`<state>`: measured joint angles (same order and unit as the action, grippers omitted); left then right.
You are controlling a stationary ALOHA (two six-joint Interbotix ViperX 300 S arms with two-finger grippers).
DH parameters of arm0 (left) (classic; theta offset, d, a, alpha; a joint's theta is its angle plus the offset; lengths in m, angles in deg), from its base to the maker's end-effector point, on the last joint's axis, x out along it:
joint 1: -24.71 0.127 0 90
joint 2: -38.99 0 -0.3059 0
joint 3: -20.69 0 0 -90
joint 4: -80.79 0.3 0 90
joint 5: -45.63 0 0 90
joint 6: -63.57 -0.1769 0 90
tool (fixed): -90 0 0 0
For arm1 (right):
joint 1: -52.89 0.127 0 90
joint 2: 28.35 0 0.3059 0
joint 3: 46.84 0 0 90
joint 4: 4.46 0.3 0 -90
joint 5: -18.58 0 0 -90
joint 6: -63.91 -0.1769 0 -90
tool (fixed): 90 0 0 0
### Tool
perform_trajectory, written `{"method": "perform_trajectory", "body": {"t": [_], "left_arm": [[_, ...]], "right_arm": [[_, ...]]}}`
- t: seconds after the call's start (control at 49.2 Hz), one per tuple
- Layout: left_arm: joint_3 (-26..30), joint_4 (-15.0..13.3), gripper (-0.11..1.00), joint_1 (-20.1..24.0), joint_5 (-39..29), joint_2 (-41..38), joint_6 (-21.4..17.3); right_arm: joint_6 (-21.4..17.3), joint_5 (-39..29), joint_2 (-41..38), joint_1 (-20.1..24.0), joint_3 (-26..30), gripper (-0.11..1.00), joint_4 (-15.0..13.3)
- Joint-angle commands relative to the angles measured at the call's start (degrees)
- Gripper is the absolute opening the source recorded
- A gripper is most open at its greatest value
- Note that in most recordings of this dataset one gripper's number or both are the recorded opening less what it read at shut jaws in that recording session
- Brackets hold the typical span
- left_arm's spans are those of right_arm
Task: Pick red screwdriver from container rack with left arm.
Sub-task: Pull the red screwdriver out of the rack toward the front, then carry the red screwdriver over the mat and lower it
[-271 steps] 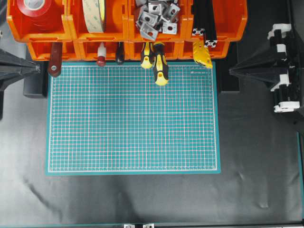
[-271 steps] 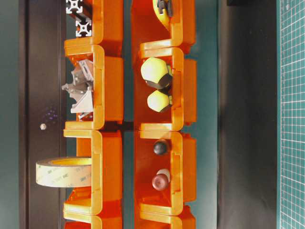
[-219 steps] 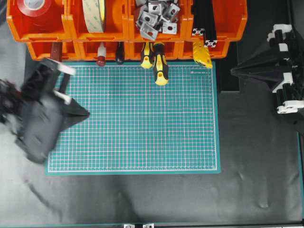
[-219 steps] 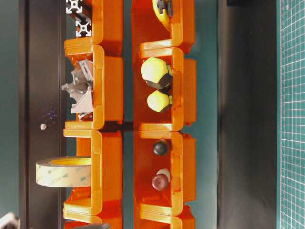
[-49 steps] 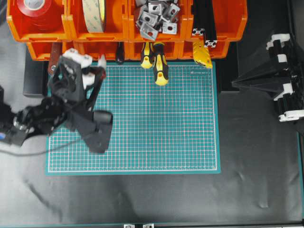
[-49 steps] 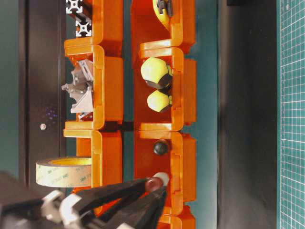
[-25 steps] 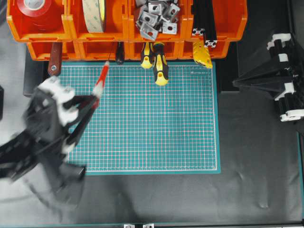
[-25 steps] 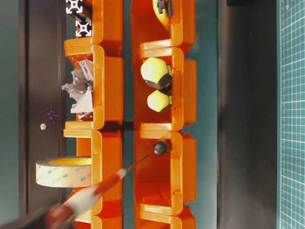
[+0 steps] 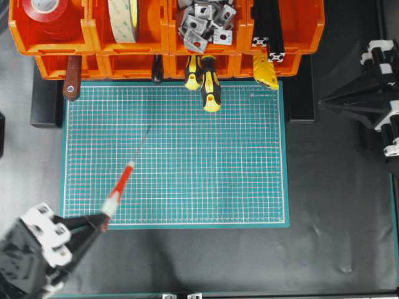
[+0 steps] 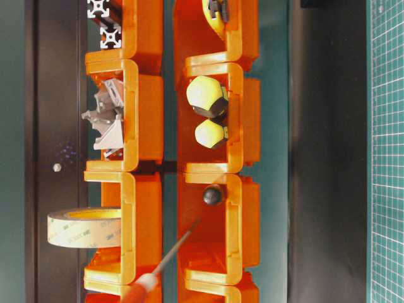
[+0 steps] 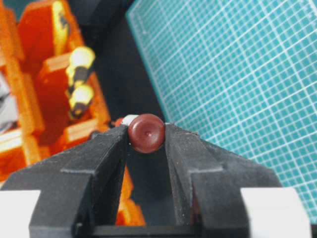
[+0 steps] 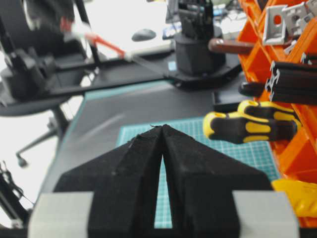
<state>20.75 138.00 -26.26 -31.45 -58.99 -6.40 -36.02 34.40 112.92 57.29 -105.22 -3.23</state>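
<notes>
The red screwdriver (image 9: 120, 184) hangs in the air over the front left of the green mat, with its thin shaft pointing back toward the container rack (image 9: 143, 48). My left gripper (image 9: 101, 220) is at the mat's front-left corner, shut on the handle's rear end. In the left wrist view the dark red end cap (image 11: 146, 133) sits pinched between the two black fingers. In the table-level view the screwdriver (image 10: 149, 283) shows in front of the orange bins (image 10: 233, 126). My right gripper (image 12: 162, 128) is shut on nothing and stays at the right edge (image 9: 324, 103).
Two yellow-and-black screwdrivers (image 9: 210, 87) stick out of the lower bins onto the green cutting mat (image 9: 199, 174). A dark red-brown handle with a ringed hole (image 9: 71, 84) and a black handle (image 9: 157, 71) also protrude. Tape rolls, metal brackets (image 9: 202, 22) and black profiles fill the upper bins.
My left gripper has pulled the red screwdriver out of the lower bin and carried it toward the front left, away from the rack. The right arm has barely shifted.
</notes>
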Motion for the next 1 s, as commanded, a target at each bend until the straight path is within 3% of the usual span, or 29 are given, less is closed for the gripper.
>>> {"method": "perform_trajectory", "body": {"t": [0.0, 0.244, 0.468, 0.753, 0.976], "left_arm": [[-0.97, 0.18, 0.26, 0.79, 4.22, -0.26, 0.53], [-6.24, 0.18, 0.26, 5.62, 13.1, -2.64, 1.67], [-12.22, 0.18, 0.26, 12.92, 26.98, -3.78, 3.78], [-13.54, 0.18, 0.26, 18.54, 32.87, -4.75, 3.96], [-13.54, 0.18, 0.26, 19.95, 34.01, -5.54, 3.87]], "right_arm": [[-1.58, -0.26, 0.7, 0.18, 2.55, 0.0, 0.09], [-2.9, -4.57, 3.69, 0.18, 4.22, 0.0, 0.09], [-3.16, -5.19, 3.43, 0.26, 5.19, 0.0, 0.09], [-3.16, -6.15, 3.08, 0.26, 5.1, 0.0, 0.09], [-3.16, -6.15, 3.16, 0.18, 5.27, 0.0, 0.09]]}}
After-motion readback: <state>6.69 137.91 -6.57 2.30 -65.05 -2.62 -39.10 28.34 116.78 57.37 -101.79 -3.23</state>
